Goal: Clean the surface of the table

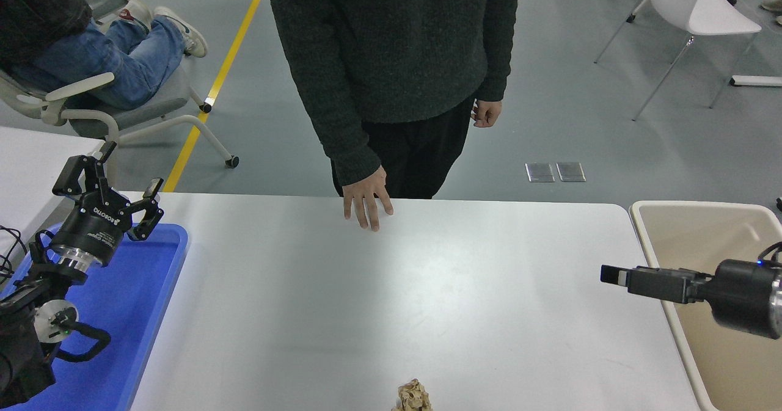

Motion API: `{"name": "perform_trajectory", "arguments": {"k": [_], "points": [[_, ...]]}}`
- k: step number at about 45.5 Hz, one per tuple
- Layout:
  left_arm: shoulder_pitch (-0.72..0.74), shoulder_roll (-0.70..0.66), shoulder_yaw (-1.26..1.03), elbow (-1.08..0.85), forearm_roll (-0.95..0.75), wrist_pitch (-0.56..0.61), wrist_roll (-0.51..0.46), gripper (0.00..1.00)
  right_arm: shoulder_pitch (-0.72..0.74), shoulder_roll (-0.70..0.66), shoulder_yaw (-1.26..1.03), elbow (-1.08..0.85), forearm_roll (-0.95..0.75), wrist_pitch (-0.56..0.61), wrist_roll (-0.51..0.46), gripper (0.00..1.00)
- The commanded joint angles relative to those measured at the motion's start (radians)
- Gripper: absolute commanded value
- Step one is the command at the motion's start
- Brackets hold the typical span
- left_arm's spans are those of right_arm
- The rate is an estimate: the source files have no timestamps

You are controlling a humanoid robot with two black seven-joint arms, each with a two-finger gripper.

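Note:
The white table surface [366,295] fills the middle of the view. A small crumpled brown paper wad [414,397] lies on it at the near edge, partly cut off by the picture's bottom. My right gripper [614,275] comes in from the right edge and points left. It slants downward and is seen edge-on, above the table's right edge, well up and right of the wad. It holds nothing that I can see. My left gripper [110,182] is parked open and empty above the blue tray.
A blue tray [146,289] lies at the table's left end and a beige bin [702,228] stands at its right end. A person stands at the far side with one hand [366,202] flat on the table's far edge. Chairs stand beyond.

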Motion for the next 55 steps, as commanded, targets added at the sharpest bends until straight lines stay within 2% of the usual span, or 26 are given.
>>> {"name": "perform_trajectory", "arguments": {"k": [1,4,19,42,55], "points": [[0.0,0.0,0.0,0.0,0.0,0.0,0.0,1.0,0.002,-0.004,-0.005,0.051,-0.048,0.055,-0.039,1.0],[0.0,0.0,0.0,0.0,0.0,0.0,0.0,1.0,0.001,0.023,-0.007,0.051,-0.04,0.057,-0.059,1.0],[0.0,0.0,0.0,0.0,0.0,0.0,0.0,1.0,-0.024,0.147,-0.064,0.051,0.164,0.06,-0.283,0.98],[0.0,0.0,0.0,0.0,0.0,0.0,0.0,1.0,-0.195,0.368,-0.117,0.041,0.167,0.043,-0.318,0.96],[0.0,0.0,0.0,0.0,0.0,0.0,0.0,1.0,-0.217,0.481,-0.119,-0.007,0.161,-0.009,-0.358,0.94]]}}
